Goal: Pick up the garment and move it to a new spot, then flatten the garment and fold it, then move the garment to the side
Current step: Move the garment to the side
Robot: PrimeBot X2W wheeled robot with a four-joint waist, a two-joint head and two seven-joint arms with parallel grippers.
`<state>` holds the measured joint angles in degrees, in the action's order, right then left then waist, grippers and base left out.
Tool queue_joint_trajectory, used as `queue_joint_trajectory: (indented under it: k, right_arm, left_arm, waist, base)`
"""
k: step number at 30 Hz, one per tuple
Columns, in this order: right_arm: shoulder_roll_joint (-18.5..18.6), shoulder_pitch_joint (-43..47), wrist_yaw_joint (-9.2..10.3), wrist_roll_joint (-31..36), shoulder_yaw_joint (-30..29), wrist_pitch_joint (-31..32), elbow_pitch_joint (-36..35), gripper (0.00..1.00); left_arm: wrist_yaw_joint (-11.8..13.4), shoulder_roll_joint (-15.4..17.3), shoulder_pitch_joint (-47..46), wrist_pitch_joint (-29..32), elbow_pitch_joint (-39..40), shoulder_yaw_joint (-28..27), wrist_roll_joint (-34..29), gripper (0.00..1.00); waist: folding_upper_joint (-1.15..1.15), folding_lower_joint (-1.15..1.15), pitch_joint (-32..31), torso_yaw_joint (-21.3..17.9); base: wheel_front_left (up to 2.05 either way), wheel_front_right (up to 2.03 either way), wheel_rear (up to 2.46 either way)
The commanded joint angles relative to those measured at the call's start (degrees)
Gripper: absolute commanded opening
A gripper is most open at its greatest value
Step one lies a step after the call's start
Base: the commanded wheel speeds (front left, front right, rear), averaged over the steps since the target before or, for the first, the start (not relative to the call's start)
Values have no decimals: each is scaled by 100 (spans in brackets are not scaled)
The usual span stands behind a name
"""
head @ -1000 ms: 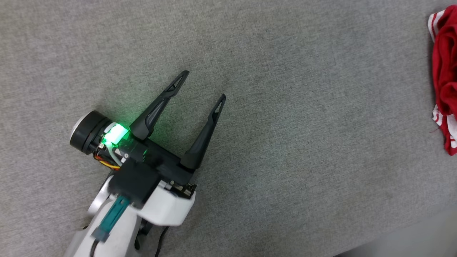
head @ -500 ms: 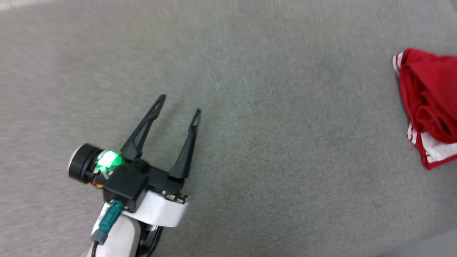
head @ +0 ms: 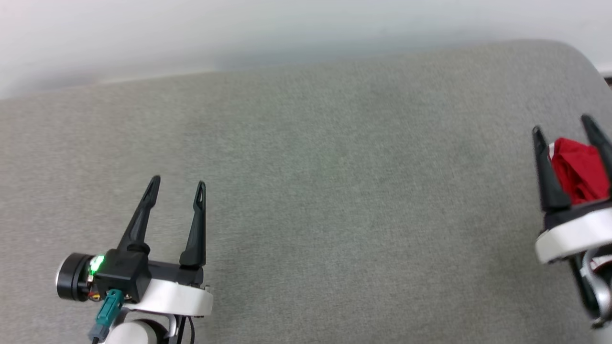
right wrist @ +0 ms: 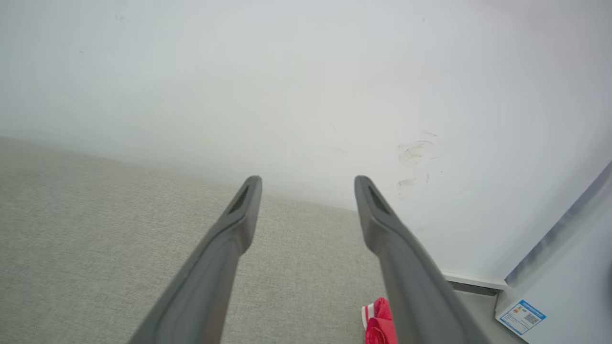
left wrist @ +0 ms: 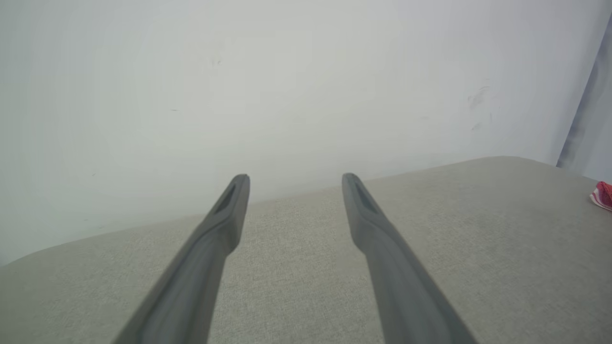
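head view: my frame has tipped up since a second ago; the camera moved, not the garment [head: 576, 172]. the right gripper [head: 562, 125] now shows at my right edge, fingers spread.
right wrist view: spread on nothing. the garment lies folded on the grey cushion [right wrist: 95, 248], at my bottom edge.
head view: left gripper [head: 177, 184], lower left, gapes too, well apart.
right wrist view: nothing holds it; lumpy, but folded, i'd judge.

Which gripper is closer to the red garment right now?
Right. The right gripper is open high above the table, clear of the garment, which shows between its fingers in the head view, not gripped. The left gripper is far across the grey surface.
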<state>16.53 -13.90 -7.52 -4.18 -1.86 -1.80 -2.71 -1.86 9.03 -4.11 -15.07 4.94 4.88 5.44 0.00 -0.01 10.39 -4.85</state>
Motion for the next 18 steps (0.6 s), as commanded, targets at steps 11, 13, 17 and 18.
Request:
queue_joint_trajectory:
  k: [11,13,17,18]
  right_arm:
    - [-911,961,6,-395,-36,-771,336,100]
    - [-993,1067,5,-448,48,-884,496,100]
    - [-1059,1125,6,-430,184,-1049,715,100]
    - [-1079,1121,6,-428,195,-1077,755,100]
  left_arm:
    - [-98,-257,507,-12,-446,-330,56,100]
    - [-142,-331,529,-12,-482,-434,191,100]
    - [-233,-408,610,-12,-547,-584,270,100]
    - [-263,-420,612,-12,-561,-616,269,100]
  waist:
    - [0,1,-631,346]
    - [0,1,-671,349]
    - [0,1,-696,342]
    - [0,1,-698,337]
  base:
    - [0,0,0]
    - [0,0,0]
    - [0,0,0]
    - [0,0,0]
